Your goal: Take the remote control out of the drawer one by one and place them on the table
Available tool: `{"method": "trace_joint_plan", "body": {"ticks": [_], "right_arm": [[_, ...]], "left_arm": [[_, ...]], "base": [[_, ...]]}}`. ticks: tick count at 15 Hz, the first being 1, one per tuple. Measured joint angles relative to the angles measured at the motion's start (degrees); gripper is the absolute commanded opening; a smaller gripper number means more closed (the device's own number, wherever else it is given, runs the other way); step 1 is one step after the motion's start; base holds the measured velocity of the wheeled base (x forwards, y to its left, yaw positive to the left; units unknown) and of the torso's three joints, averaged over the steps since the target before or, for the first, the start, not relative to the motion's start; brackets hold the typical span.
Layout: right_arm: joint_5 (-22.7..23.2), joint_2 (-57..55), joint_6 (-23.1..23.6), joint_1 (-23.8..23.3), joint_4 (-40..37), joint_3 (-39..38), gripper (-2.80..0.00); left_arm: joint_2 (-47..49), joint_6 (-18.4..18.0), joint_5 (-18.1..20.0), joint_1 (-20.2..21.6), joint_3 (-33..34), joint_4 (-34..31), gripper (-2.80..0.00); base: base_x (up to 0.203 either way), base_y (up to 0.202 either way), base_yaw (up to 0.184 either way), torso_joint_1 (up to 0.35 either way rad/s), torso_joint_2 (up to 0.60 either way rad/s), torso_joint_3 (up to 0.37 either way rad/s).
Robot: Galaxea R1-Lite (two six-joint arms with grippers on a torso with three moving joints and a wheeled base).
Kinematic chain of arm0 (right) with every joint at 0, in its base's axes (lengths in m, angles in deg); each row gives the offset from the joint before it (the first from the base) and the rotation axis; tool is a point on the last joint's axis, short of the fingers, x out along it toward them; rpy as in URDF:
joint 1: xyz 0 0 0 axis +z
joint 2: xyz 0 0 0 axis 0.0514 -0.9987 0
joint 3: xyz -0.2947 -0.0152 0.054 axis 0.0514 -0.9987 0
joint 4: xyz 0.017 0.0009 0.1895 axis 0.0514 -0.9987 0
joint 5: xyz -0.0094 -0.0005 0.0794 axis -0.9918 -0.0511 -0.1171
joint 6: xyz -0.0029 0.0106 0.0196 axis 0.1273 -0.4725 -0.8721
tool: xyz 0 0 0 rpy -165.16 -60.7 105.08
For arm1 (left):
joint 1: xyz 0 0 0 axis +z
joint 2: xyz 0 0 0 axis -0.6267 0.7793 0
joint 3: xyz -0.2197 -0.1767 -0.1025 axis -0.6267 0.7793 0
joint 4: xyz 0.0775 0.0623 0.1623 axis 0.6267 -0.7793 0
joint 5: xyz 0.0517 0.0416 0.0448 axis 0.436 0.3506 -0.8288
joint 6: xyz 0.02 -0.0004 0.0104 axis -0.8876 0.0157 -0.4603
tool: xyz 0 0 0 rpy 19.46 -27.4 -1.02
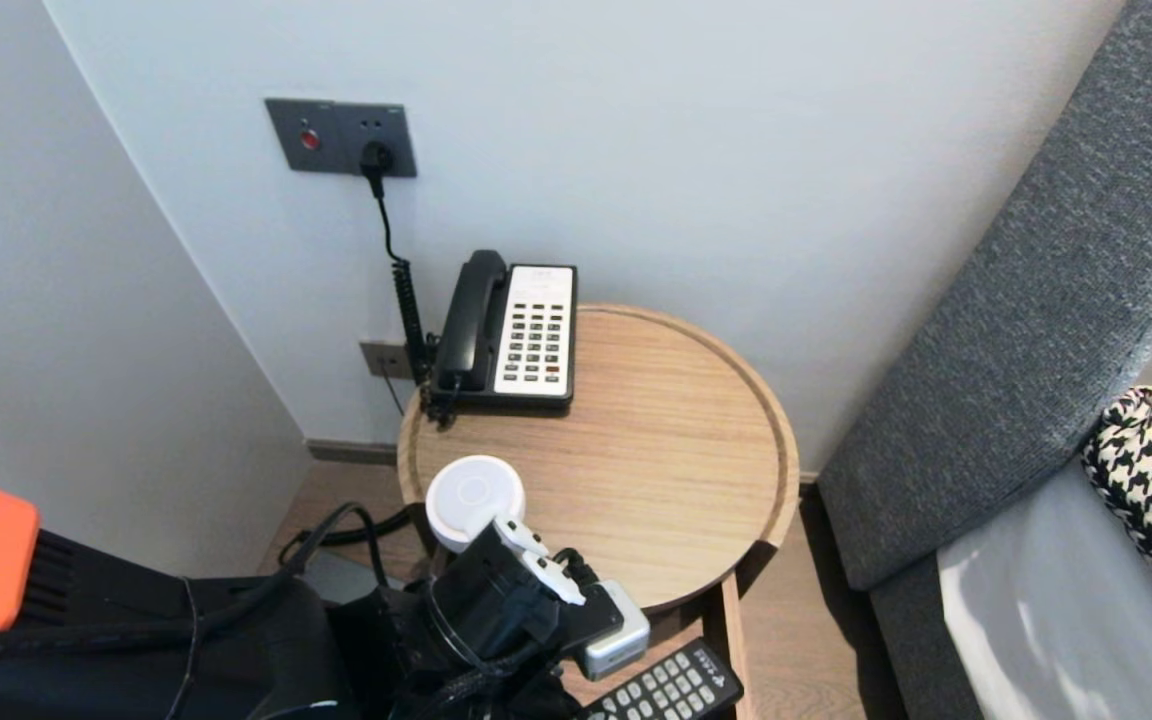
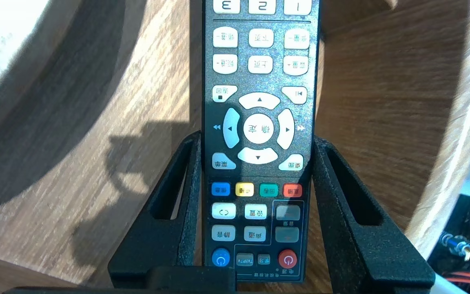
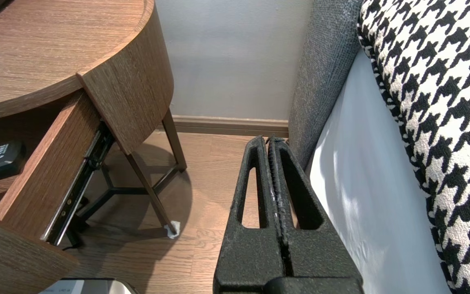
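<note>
Left wrist view: left fingers (image 2: 149, 249) half open, clamping the remote (image 2: 259, 122) between them, in the open drawer (image 3: 47, 163) beneath the surface (image 1: 656, 440); not released yet. Right fingers (image 3: 255, 245) closed, empty, beside the bed (image 3: 361, 196).

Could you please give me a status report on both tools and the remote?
Left tool shut on remote, inside open drawer. Right tool shut, empty, parked beside the bed. White cup near table rim, above drawer.
</note>
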Motion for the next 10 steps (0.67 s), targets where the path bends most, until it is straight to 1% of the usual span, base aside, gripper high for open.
{"method": "trace_joint_plan", "body": {"ticks": [4,5,6,8,10], "right_arm": [[-0.02,0.00,-0.02,0.00,0.00,-0.02,-2.80],[-0.02,0.00,-0.01,0.00,0.00,-0.02,-2.80],[0.00,0.00,0.00,0.00,0.00,-0.02,-2.80],[0.00,0.00,-0.02,0.00,0.00,-0.02,-2.80],[-0.01,0.00,0.00,0.00,0.00,-0.02,-2.80]], "left_arm": [[-1.27,0.01,0.44,0.00,0.17,-0.01,-2.80],[-1.75,-0.16,1.37,0.00,0.30,-0.06,-2.80],[-2.34,-0.66,2.17,0.01,0.40,0.04,-2.80],[-3.38,-1.76,2.63,0.00,0.54,0.02,-2.80],[-4.18,-1.79,2.73,0.00,0.63,-0.01,-2.80]], "base": [[0.000,0.000,0.000,0.000,0.00,0.000],[0.000,0.000,0.000,0.000,0.00,0.000],[0.000,0.000,0.000,0.000,0.00,0.000],[0.000,0.000,0.000,0.000,0.00,0.000],[0.000,0.000,0.000,0.000,0.00,0.000]]}}
